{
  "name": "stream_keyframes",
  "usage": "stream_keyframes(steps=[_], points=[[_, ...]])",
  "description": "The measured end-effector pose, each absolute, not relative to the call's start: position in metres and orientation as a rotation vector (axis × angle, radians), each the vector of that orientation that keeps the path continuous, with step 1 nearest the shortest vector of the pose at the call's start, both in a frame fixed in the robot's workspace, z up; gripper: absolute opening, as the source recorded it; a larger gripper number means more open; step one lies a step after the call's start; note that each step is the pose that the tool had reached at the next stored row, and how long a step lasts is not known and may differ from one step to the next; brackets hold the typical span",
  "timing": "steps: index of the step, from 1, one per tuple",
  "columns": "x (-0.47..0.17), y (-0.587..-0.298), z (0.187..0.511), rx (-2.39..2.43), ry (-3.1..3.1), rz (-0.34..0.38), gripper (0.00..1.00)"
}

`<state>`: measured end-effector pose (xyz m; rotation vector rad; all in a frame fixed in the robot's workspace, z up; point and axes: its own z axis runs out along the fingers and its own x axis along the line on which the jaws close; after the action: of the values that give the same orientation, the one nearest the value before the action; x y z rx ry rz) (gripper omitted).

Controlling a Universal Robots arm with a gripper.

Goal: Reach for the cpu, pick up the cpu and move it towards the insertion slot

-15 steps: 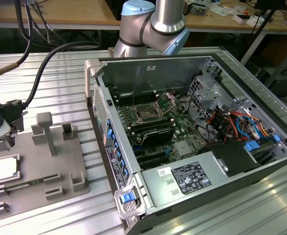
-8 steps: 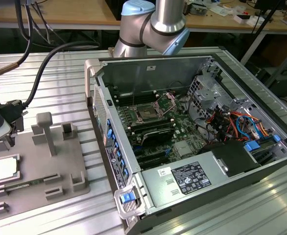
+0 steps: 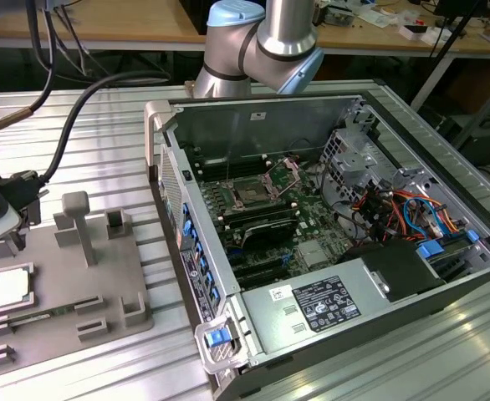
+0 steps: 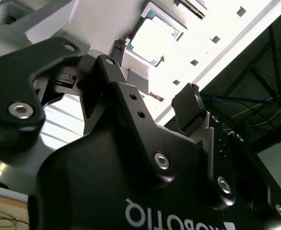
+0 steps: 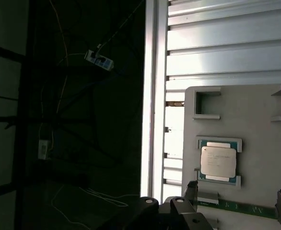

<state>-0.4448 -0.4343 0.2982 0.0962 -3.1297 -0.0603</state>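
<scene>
The cpu point(image 3: 9, 288) is a small pale silver square lying flat in a framed pocket of a grey fixture plate point(image 3: 103, 276) at the exterior view's left. Both wrist views show the cpu point(image 5: 218, 161) point(image 4: 155, 40) in its holder. My gripper point(image 3: 1, 209) hovers above the fixture just beyond the cpu, apart from it. It is open, and its black fingertips point(image 5: 190, 188) stand wide apart with nothing between them. The insertion slot point(image 3: 252, 194) sits on the green board inside the computer case, framed by a silver bracket.
The open computer case point(image 3: 329, 100) fills the exterior view's right, with drive cages and coloured cables inside. Upright grey posts point(image 3: 78, 221) rise from the fixture near the cpu. A green strip point(image 5: 239, 207) lies on the fixture. Black hoses point(image 3: 86, 100) run to the arm.
</scene>
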Motion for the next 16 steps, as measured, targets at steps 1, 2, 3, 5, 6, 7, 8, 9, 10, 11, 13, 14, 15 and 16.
stream_keyframes(steps=[1, 2, 3, 5, 6, 7, 8, 9, 10, 11, 13, 14, 15, 16], points=[[-0.4448, -0.4343, 0.2982, 0.098, -3.129, -0.060, 0.68], [-0.4447, -0.4343, 0.2979, 0.098, -3.130, -0.060, 0.68], [-0.4447, -0.4343, 0.2975, 0.098, -3.130, -0.061, 0.68], [-0.4447, -0.4343, 0.2970, 0.098, -3.130, -0.060, 0.68], [-0.4447, -0.4343, 0.2964, 0.098, -3.130, -0.061, 0.68], [-0.4447, -0.4343, 0.2959, 0.098, -3.130, -0.061, 0.68], [-0.4447, -0.4343, 0.2953, 0.098, -3.130, -0.061, 0.68], [-0.4447, -0.4343, 0.2946, 0.098, -3.130, -0.061, 0.68], [-0.4447, -0.4343, 0.2938, 0.098, -3.130, -0.061, 0.68], [-0.4447, -0.4343, 0.2930, 0.098, -3.130, -0.061, 0.68], [-0.4447, -0.4344, 0.2914, 0.098, -3.130, -0.060, 0.68], [-0.4447, -0.4344, 0.2906, 0.098, -3.130, -0.061, 0.68], [-0.4447, -0.4345, 0.2897, 0.098, -3.130, -0.061, 0.68], [-0.4447, -0.4346, 0.2889, 0.098, -3.130, -0.061, 0.68]])
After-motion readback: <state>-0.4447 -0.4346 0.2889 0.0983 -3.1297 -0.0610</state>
